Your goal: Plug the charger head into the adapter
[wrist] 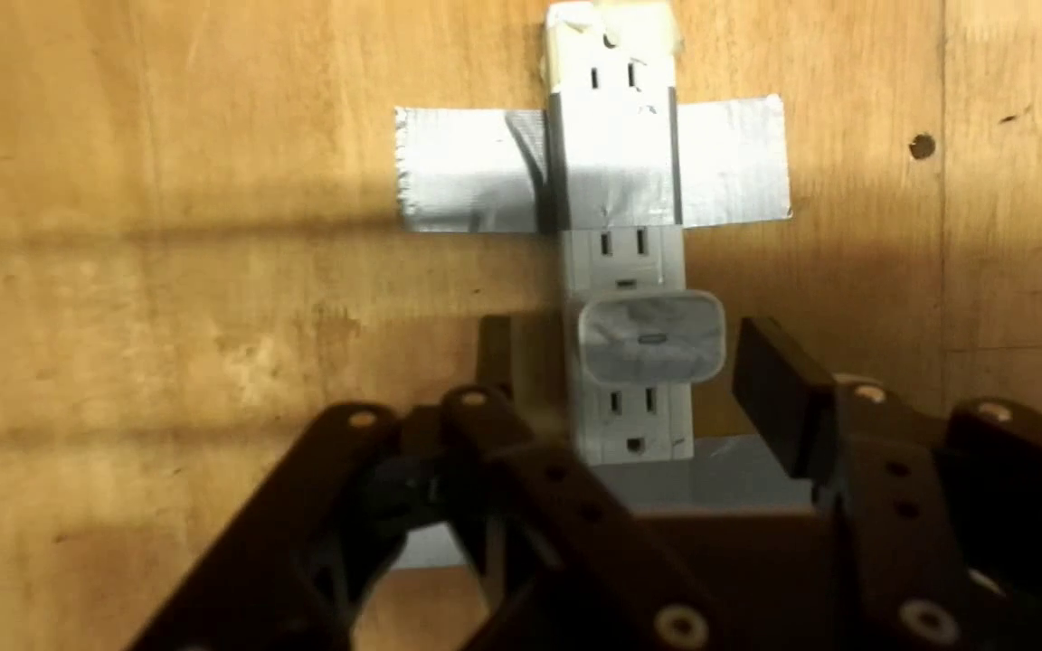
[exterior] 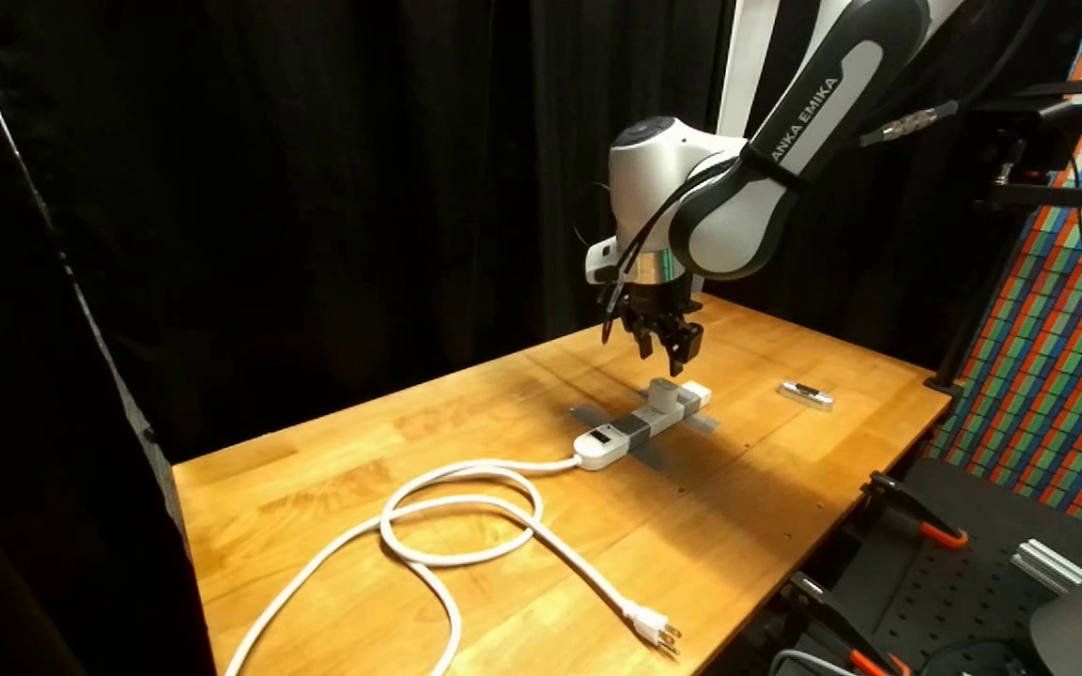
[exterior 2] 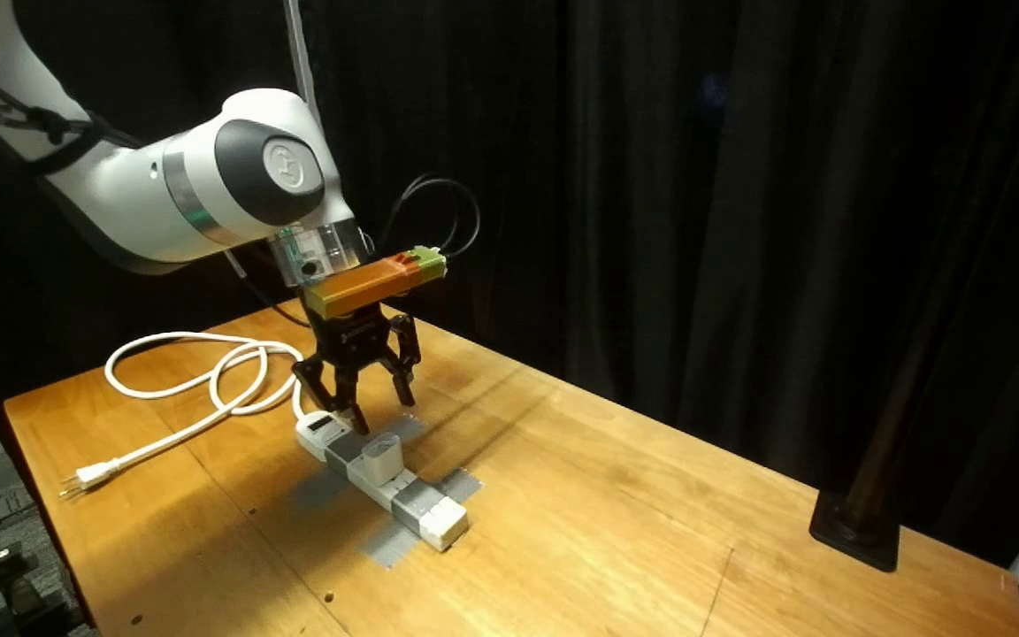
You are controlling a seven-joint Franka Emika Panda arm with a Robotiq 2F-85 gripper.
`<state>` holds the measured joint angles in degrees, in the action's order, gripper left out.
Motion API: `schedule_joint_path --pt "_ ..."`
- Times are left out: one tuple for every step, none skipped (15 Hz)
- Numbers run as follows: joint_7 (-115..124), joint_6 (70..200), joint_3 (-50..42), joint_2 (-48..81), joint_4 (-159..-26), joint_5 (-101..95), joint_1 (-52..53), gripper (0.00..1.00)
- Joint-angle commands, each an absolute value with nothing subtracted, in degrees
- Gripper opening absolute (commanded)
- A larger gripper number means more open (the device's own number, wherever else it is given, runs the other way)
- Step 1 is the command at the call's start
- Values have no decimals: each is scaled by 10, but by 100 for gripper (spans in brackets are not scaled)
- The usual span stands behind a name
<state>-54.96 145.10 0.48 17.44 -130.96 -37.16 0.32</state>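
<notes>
The adapter, a white power strip, lies taped to the table in both exterior views (exterior: pixel 604 447) (exterior 2: pixel 446 522) and in the wrist view (wrist: pixel 631 420). The charger head, a small white block, stands upright on the strip's sockets in both exterior views (exterior: pixel 662 395) (exterior 2: pixel 383 458). In the wrist view its top face with a small port (wrist: pixel 652 336) shows; its prongs are hidden, so how deep it sits cannot be told. My gripper (exterior: pixel 661 361) (exterior 2: pixel 384 413) is open and empty above the strip. In the wrist view its fingers (wrist: pixel 631 371) stand either side of the charger head, apart from it.
Grey tape (wrist: pixel 734 163) holds the strip down. The strip's white cable (exterior: pixel 461 560) loops across the table and ends in a plug (exterior: pixel 649 624). A small silver and dark object (exterior: pixel 806 394) lies near the strip. Clamps (exterior: pixel 917 512) grip the table edge. A black post base (exterior 2: pixel 856 535) stands on the table.
</notes>
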Motion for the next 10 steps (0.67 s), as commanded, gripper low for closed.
schedule_joint_path --pt "-490 1431 4 99 -1326 -421 27 96" --pt "-472 1425 7 83 -1328 -432 31 99" --pt "-463 1413 12 66 -1331 -429 32 100" --pt "-452 1393 17 54 -1329 -420 33 100" --pt "-447 1357 21 47 -1326 -404 34 100" --pt "-444 1310 24 43 -1321 -397 35 100" --pt "-458 1358 24 70 -1311 -409 27 100" --pt "-453 1332 26 62 -1312 -407 29 100" --pt "-451 1321 27 57 -1313 -406 29 100" --pt "-450 1318 27 56 -1313 -405 29 100"
